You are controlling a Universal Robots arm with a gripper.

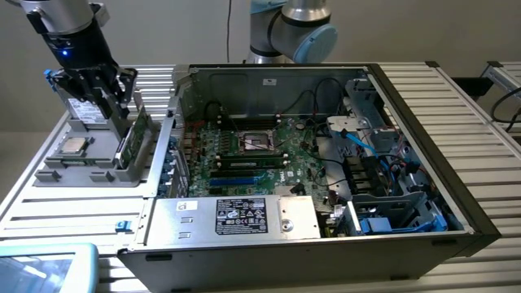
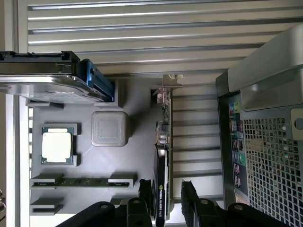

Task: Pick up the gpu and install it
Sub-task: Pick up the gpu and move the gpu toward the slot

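Note:
The gpu [image 2: 164,142] stands on its edge in a slot of the grey parts holder [image 2: 132,161], its silver bracket [image 2: 172,80] at the far end. In the exterior view the gpu [image 1: 135,139] is a green card at the holder's right side, just left of the open computer case [image 1: 423,201]. My gripper [image 2: 166,196] is open, with one black finger [image 2: 144,191] on each side of the card's near end and a small gap on both sides. In the exterior view the gripper [image 1: 118,107] hangs low over the holder.
The holder also carries a silver drive [image 2: 42,85], a processor chip [image 2: 57,145] and a thin memory stick [image 2: 80,181]. The case shows its motherboard [image 1: 252,152], a power supply [image 1: 244,217] at the front and cables at the exterior view's right. Ribbed metal table [image 1: 82,213] all around.

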